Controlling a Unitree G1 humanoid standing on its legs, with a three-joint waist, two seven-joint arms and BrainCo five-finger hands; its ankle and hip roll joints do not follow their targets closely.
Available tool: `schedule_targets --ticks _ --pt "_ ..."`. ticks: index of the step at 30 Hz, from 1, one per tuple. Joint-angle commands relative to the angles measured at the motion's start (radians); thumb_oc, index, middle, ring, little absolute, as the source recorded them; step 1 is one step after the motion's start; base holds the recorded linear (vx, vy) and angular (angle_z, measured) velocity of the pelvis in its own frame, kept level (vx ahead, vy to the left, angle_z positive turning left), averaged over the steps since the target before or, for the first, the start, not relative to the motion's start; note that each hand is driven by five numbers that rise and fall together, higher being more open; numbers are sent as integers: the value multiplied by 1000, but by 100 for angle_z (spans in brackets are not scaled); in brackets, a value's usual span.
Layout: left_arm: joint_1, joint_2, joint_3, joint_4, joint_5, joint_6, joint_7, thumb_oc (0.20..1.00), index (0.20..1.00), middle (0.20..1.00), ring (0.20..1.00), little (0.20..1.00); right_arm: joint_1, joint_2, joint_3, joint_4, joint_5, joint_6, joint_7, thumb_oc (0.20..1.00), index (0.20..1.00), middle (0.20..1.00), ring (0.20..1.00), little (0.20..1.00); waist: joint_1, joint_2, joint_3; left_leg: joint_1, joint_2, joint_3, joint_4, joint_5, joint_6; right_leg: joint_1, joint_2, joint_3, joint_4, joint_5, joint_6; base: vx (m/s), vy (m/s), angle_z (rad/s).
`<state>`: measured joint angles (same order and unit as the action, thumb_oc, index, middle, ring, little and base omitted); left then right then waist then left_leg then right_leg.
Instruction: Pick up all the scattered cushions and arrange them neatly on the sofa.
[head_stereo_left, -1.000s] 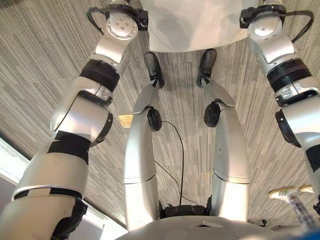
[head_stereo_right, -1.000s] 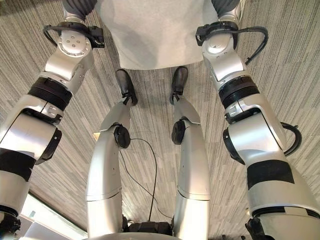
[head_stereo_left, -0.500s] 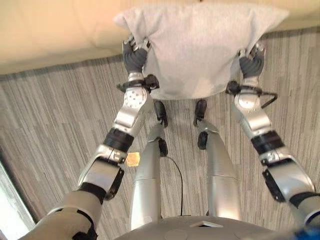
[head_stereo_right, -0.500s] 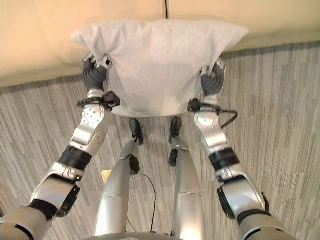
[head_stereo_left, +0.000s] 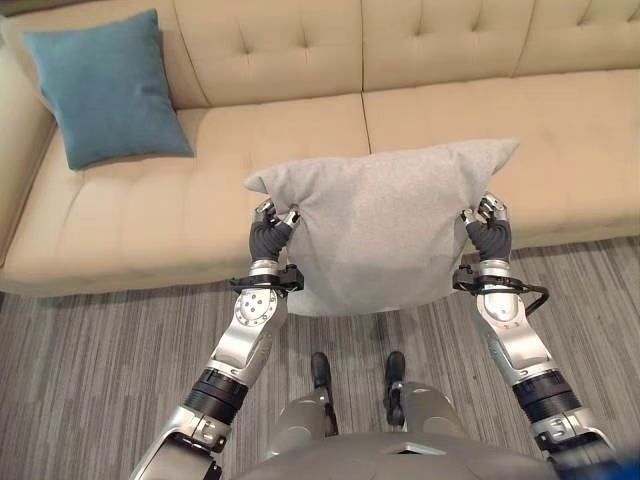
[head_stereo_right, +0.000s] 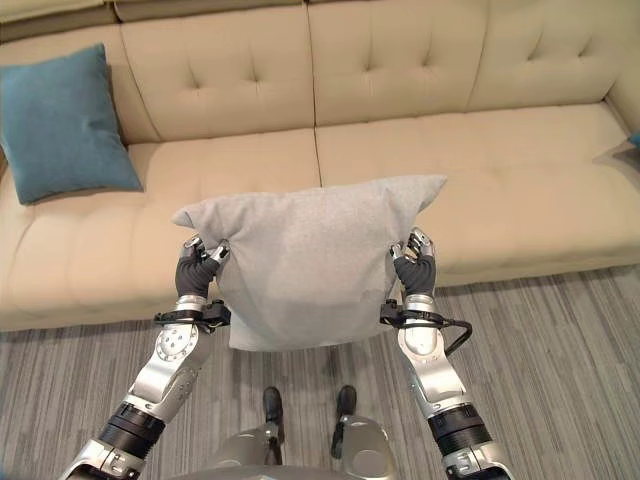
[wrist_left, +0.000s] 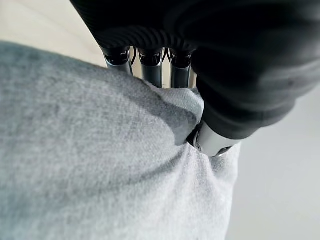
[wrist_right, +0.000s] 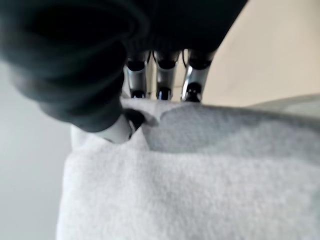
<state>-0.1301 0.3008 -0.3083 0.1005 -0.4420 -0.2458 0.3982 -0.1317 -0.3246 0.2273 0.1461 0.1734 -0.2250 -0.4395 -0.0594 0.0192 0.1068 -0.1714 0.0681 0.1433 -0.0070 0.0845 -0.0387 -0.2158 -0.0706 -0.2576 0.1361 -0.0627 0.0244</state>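
Both hands (head_stereo_left: 272, 235) (head_stereo_left: 489, 228) still pinch the grey cushion (head_stereo_left: 385, 222), now before the sofa (head_stereo_left: 300, 60).

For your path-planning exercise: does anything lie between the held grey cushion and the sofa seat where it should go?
Nothing visible does. The grey fabric cushion, pinched by the left robot hand and right robot hand, hangs before bare seat of the beige tufted sofa. The teal square cushion leans far to the robot's left.
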Motion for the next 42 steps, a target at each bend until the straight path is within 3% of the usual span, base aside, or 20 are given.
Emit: schedule_targets --ticks 1,6,10,13,15,17,20,22,24,26,29,30,33,36,38,39,42 --pt "-58 -21 -26 -49 12 -67 -40 200 200 200 200 200 -48 -4 18 -84 -55 -80 43 200 200 200 200 200 18 -52 -33 -5 3 -53 148 -99 -65 128 -11 22 -146 38 84 98 3 0" --pt "-35 -20 -45 -51 35 -45 -47 200 200 200 200 200 -21 -8 14 -101 -56 -69 55 200 200 200 200 200 33 -63 -49 -24 -52 -79 98 -82 -49 179 -11 27 -164 42 93 134 40 4" --pt "3 -2 -47 -73 58 -31 -65 200 200 200 200 200 -22 0 33 -115 -70 -58 73 200 200 200 200 200 53 -61 -68 33 -67 -90 66 -104 -18 205 -4 62 -127 11 101 233 139 -26" --pt "14 16 -41 -90 61 -25 -70 200 200 200 200 200 -28 15 43 -124 -88 -52 88 200 200 200 200 200 74 -53 -56 80 -69 -56 58 -126 15 182 -31 83 16 -4 121 140 191 -54" --pt "8 30 -44 -101 60 -22 -64 200 200 200 200 200 -48 23 57 -128 -99 -42 97 200 200 200 200 200 67 -30 -30 102 -64 -49 55 -134 51 82 -48 106 230 37 151 62 190 -45" --pt "4 32 -44 -104 65 -22 -61 200 200 200 200 200 -50 32 61 -134 -105 -44 97 200 200 200 200 200 62 -16 -20 116 -64 -50 53 -143 60 31 -48 112 300 47 152 105 102 -23" --pt "1 18 -41 -105 64 -28 -59 200 200 200 200 200 -62 27 63 -139 -121 -41 96 200 200 200 200 200 47 -12 -24 150 -81 -67 34 -165 64 -18 -32 138 190 32 134 205 2 -12" --pt "-9 9 -35 -102 57 -34 -55 200 200 200 200 200 -73 24 59 -136 -115 -40 91 200 200 200 200 200 31 -19 -23 172 -93 -87 30 -180 57 -42 -21 168 24 76 139 240 -107 11" --pt "-18 5 -30 -96 60 -42 -60 200 200 200 200 200 -77 23 57 -134 -117 -40 91 200 200 200 200 200 25 -26 -22 183 -93 -97 34 -196 50 -51 -27 170 -1 97 152 229 -167 15" --pt "-14 -14 -39 -81 56 -46 -66 200 200 200 200 200 -52 20 40 -128 -127 -40 92 200 200 200 200 200 15 -41 -39 198 -94 -115 55 -222 33 -8 -12 190 -36 100 138 268 -210 43" --pt "-10 -29 -47 -77 30 -45 -79 200 200 200 200 200 -23 2 14 -135 -134 -44 81 200 200 200 200 200 2 -57 -50 159 -71 -113 176 -243 -8 65 -7 162 -92 94 115 202 -220 75" --pt "-9 -36 -54 -74 18 -43 -85 200 200 200 200 200 -13 -11 4 -141 -131 -48 74 200 200 200 200 200 0 -66 -48 105 -51 -105 287 -227 -23 101 -4 145 -114 84 95 149 -229 40" --pt "-9 -43 -57 -66 6 -35 -89 200 200 200 200 200 4 -18 -8 -149 -112 -46 75 200 200 200 200 200 -2 -79 -43 16 -31 -78 380 -209 -22 149 1 122 -143 56 74 116 -144 39" --pt "-12 -39 -66 -56 14 -22 -94 200 200 200 200 200 17 -22 -19 -149 -108 -47 70 200 200 200 200 200 3 -90 -47 -15 -48 -66 279 -203 -5 171 4 117 -154 48 79 125 -18 -1" --pt "-28 -33 -70 -58 20 -16 -90 200 200 200 200 200 11 -24 -20 -151 -112 -45 62 200 200 200 200 200 20 -80 -40 -60 -57 -73 157 -101 -17 195 30 124 -158 27 77 169 31 10" --pt "-30 -32 -68 -61 21 -15 -90 200 200 200 200 200 11 -24 -22 -150 -114 -43 59 200 200 200 200 200 25 -78 -37 -71 -60 -77 145 -83 -22 201 37 129 -156 19 74 156 42 14" --pt "-9 -29 -64 -73 29 -16 -96 200 200 200 200 200 15 -19 -15 -159 -133 -41 61 200 200 200 200 200 33 -74 -48 -55 -64 -84 109 -78 -14 221 46 145 -150 -2 72 217 125 -16"
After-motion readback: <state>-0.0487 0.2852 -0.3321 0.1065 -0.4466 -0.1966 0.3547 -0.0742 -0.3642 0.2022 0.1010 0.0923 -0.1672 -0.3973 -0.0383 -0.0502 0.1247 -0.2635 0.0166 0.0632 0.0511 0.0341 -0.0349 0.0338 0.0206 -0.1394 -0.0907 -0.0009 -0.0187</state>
